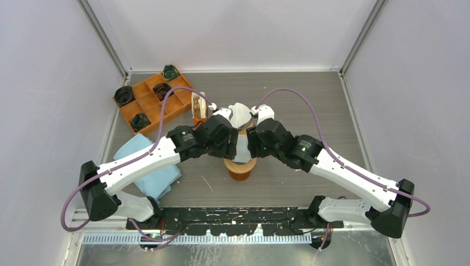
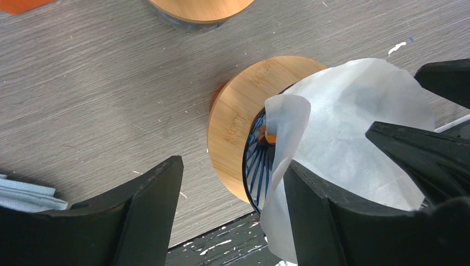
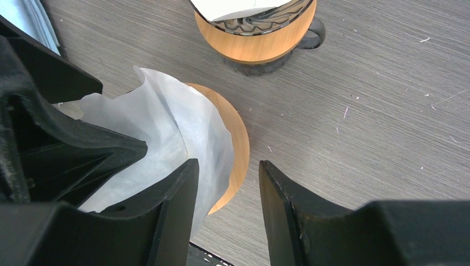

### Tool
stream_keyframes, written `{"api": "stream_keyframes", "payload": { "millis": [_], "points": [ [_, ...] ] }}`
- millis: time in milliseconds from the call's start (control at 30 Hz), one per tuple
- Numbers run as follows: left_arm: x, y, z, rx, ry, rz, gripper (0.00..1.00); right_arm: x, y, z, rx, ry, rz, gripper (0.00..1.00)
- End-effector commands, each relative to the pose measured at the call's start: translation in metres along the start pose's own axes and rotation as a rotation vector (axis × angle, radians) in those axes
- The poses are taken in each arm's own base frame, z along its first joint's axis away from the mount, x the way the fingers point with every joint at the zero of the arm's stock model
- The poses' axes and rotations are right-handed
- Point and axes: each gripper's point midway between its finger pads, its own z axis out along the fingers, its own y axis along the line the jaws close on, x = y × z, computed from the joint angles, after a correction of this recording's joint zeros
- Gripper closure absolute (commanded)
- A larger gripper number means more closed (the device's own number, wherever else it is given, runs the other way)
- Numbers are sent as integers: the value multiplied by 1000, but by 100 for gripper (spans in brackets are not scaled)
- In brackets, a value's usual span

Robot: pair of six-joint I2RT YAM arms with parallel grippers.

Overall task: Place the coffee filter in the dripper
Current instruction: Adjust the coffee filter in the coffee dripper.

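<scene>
The dripper [image 1: 240, 169] has a wooden collar [image 2: 235, 119] and blue-ribbed glass [image 2: 256, 166]. It stands near the table's front middle. The white paper coffee filter [image 2: 354, 122] sits crumpled in the dripper's cone and stands above the rim. It also shows in the right wrist view [image 3: 183, 130] and in the top view [image 1: 241, 151]. My left gripper [image 2: 230, 216] is open. Its right finger [image 2: 327, 216] rests against the filter's edge. My right gripper [image 3: 227, 210] is open. Its left finger [image 3: 166, 210] lies on the filter. Both grippers meet over the dripper, left [image 1: 230, 145] and right [image 1: 252, 145].
A wood-banded cup [image 3: 255, 39] with a handle stands just behind the dripper [image 1: 240, 113]. An orange compartment tray [image 1: 149, 100] with dark pieces is at the back left. A blue cloth [image 1: 149, 166] lies at the front left. A small wooden stand [image 1: 198, 108] is beside the tray.
</scene>
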Motion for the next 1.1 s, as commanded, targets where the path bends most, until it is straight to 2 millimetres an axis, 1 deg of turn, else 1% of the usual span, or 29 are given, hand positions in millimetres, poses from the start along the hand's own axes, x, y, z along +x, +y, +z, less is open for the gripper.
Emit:
{"api": "stream_keyframes", "payload": {
  "millis": [0, 233, 367, 533, 633, 800, 900, 1067],
  "points": [
    [-23, -9, -19, 70, -90, -44, 30, -23, 6, -4, -19, -54, -2, 49],
    [-33, -10, -27, 106, -131, -68, 27, -24, 6, -1, -19, -46, -11, 49],
    [-37, -8, -21, 111, -123, -79, 27, -22, 5, 3, -13, -36, -14, 49],
    [-39, -1, -7, 87, -110, -90, 28, -17, 2, 11, -5, -21, -14, 49],
    [-36, 4, -1, 66, -95, -94, 29, -12, -1, 16, 0, -10, -11, 49],
    [-29, 10, 4, 42, -72, -92, 31, 0, -5, 24, -3, 28, -1, 49],
    [-22, 13, 4, 35, -55, -93, 31, 3, -4, 25, -15, 38, 2, 50],
    [-16, 13, 4, 46, -37, -101, 31, 8, -4, 25, -17, 47, 6, 50]
  ]
}}
